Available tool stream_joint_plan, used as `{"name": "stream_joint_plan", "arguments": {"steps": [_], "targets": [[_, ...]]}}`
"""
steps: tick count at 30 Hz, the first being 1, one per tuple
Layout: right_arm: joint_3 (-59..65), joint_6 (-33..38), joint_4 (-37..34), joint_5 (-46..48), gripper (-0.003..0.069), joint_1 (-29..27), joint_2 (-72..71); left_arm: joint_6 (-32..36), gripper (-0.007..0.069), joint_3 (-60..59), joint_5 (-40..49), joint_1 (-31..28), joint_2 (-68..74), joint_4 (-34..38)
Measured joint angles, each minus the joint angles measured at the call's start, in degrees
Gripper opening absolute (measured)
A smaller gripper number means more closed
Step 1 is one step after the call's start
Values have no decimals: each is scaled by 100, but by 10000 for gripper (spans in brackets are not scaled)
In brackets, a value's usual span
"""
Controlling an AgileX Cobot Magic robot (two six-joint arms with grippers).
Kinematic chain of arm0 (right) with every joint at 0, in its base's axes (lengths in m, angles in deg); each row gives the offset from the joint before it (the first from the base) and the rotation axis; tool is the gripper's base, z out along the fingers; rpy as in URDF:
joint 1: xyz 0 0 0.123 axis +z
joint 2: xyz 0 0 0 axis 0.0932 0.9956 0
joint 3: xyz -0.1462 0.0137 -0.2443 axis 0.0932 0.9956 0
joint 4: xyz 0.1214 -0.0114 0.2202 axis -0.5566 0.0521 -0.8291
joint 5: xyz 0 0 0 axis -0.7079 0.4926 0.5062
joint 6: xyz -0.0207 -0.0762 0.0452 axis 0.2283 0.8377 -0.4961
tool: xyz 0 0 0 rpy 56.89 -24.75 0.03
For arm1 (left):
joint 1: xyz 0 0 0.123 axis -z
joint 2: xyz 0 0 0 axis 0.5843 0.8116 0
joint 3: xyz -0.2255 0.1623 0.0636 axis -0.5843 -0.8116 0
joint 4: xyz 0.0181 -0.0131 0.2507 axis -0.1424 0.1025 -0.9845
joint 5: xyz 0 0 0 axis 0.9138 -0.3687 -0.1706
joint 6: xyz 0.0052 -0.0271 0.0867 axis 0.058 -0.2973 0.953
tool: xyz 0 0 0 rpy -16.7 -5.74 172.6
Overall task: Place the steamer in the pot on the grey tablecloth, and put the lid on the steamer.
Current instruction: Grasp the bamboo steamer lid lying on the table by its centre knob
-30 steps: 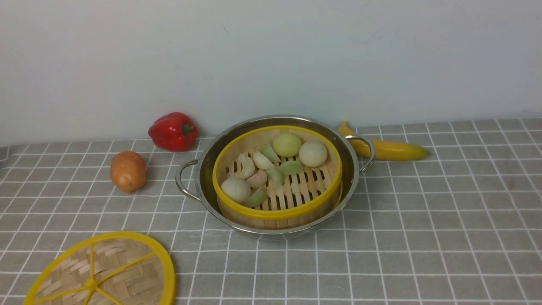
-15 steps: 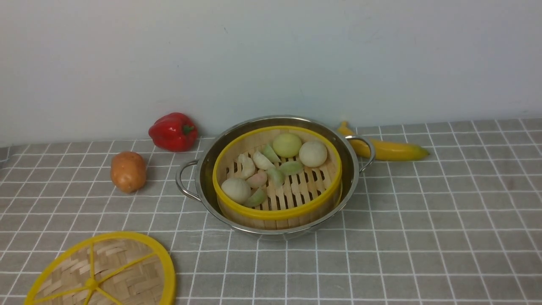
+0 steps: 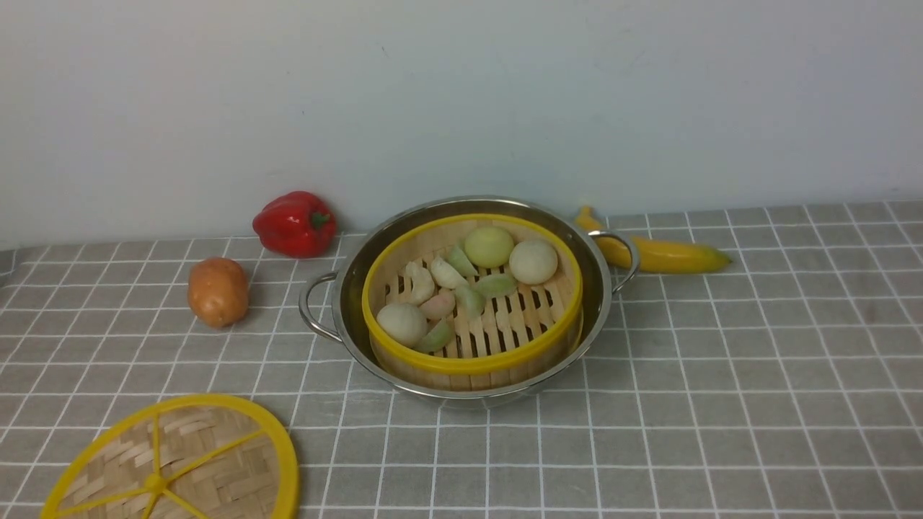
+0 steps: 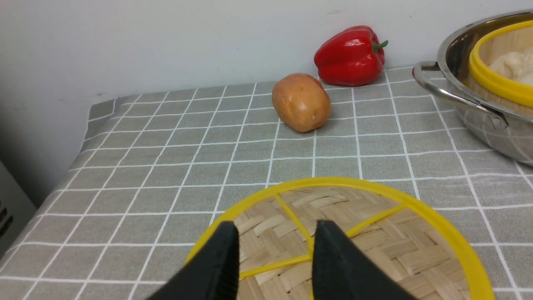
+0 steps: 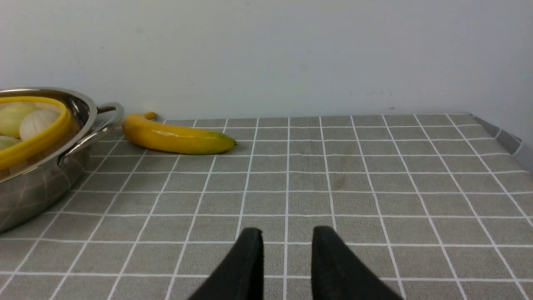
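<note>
The steamer (image 3: 505, 317), holding pale buns and dumplings, sits inside the shiny pot (image 3: 351, 288) on the grey tablecloth (image 3: 721, 375). The lid (image 3: 187, 461) lies flat on the cloth at the near left, apart from the pot. In the left wrist view my left gripper (image 4: 277, 227) hovers open over the lid (image 4: 374, 241), woven bamboo showing between its fingers. My right gripper (image 5: 287, 231) is open over bare cloth, to the right of the pot (image 5: 37, 187). Neither gripper shows in the front view.
A red pepper (image 3: 294, 223) and a potato (image 3: 218, 291) lie left of the pot, near the wall. A banana (image 3: 663, 254) lies behind the pot's right handle. The cloth drops off at the table's left edge (image 4: 75, 158) and right edge (image 5: 499, 133).
</note>
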Motion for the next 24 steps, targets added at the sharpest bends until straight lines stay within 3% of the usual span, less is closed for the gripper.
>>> {"name": "stream_joint_plan", "arguments": {"steps": [24], "targets": [[0,0,-2,2,240,0,0,0,243,0,0,0,0,0]]}}
